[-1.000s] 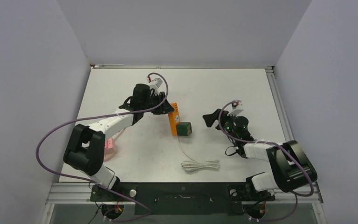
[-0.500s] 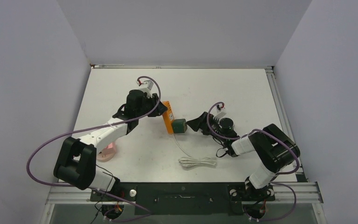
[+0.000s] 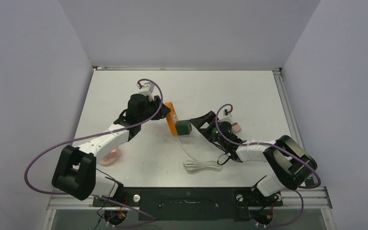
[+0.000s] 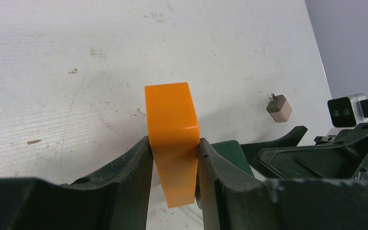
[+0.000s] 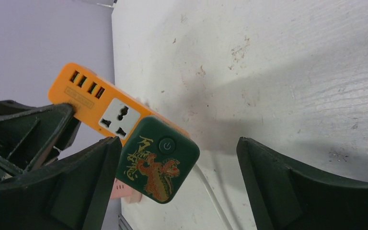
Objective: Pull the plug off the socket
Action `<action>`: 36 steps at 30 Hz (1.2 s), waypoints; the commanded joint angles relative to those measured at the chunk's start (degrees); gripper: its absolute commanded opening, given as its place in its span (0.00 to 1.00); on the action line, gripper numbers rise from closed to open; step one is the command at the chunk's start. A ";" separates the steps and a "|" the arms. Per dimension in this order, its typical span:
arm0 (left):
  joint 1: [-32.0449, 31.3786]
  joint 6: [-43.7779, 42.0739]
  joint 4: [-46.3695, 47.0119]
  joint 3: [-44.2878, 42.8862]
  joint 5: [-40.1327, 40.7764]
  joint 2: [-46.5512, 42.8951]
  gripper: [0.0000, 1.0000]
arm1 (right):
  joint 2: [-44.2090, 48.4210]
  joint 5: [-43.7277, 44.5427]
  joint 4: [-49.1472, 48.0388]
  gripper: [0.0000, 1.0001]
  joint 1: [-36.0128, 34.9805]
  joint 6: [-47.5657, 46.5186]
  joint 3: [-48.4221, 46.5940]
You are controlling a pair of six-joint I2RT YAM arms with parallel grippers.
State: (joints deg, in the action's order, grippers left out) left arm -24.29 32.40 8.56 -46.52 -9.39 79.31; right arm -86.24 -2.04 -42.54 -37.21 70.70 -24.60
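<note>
The orange socket strip (image 3: 172, 116) (image 4: 170, 120) is tilted up off the table, and my left gripper (image 3: 164, 114) (image 4: 174, 143) is shut on its end. The dark green plug (image 3: 184, 127) (image 5: 157, 165), with a dragon print and a power button, sits in the strip's face (image 5: 100, 103). A white cable (image 3: 188, 151) runs from the strip's end. My right gripper (image 3: 197, 123) (image 5: 179, 142) is open with its fingers on either side of the plug. The plug lies close to the left finger (image 5: 88, 177), with a wide gap to the other finger.
The white cable ends in a coiled bundle (image 3: 203, 166) near the front edge. A small pinkish-brown adapter (image 3: 236, 127) (image 4: 279, 107) lies right of my right wrist. A pink object (image 3: 109, 154) rests beside the left arm.
My right gripper has swung left to the plug and now straddles it, still open. My left gripper has drawn the socket strip slightly left, still tilted.
</note>
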 commanded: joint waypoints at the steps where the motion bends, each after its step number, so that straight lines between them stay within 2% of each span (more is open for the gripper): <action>1: -0.59 1.42 7.28 -0.47 1.04 -3.18 0.00 | 0.44 4.27 2.72 0.96 -1.45 5.86 -3.62; 11: -2.23 0.64 7.79 0.51 3.16 -4.88 0.00 | -3.11 6.47 5.63 0.94 -4.33 7.27 -8.04; 21: -5.28 -1.75 8.21 1.91 7.13 -7.14 0.00 | -6.51 5.72 2.73 0.82 -5.46 9.50 -8.71; 25: -6.39 -2.36 7.84 1.81 7.52 -7.01 0.00 | -6.91 5.69 1.47 0.71 -5.32 9.84 -8.96; 27: -6.91 -2.41 7.79 1.69 7.10 -6.57 0.00 | -6.54 5.79 1.26 0.63 -4.65 9.70 -8.74; 29: -7.22 -2.43 7.55 1.17 6.56 -5.95 0.00 | -5.94 5.93 0.11 0.49 -3.87 9.96 -7.85; 32: -7.42 -2.44 7.06 0.42 5.54 -5.24 0.00 | -5.21 5.65 -0.48 0.36 -3.14 9.81 -7.61; 34: -7.43 -2.28 7.00 -0.07 4.49 -4.86 0.06 | -4.78 5.84 -0.15 0.31 -3.04 8.96 -7.74; 35: -7.43 -2.14 7.07 -0.26 3.83 -4.80 0.17 | -4.54 6.09 -0.06 0.29 -3.06 8.41 -7.79; 36: -7.43 -1.99 7.08 -0.48 3.25 -4.71 0.33 | -4.32 6.50 0.27 0.26 -3.00 7.60 -7.83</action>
State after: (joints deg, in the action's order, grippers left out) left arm -31.03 29.30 10.57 -43.66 -1.89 74.85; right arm -92.62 2.74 -38.33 -40.84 79.92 -31.73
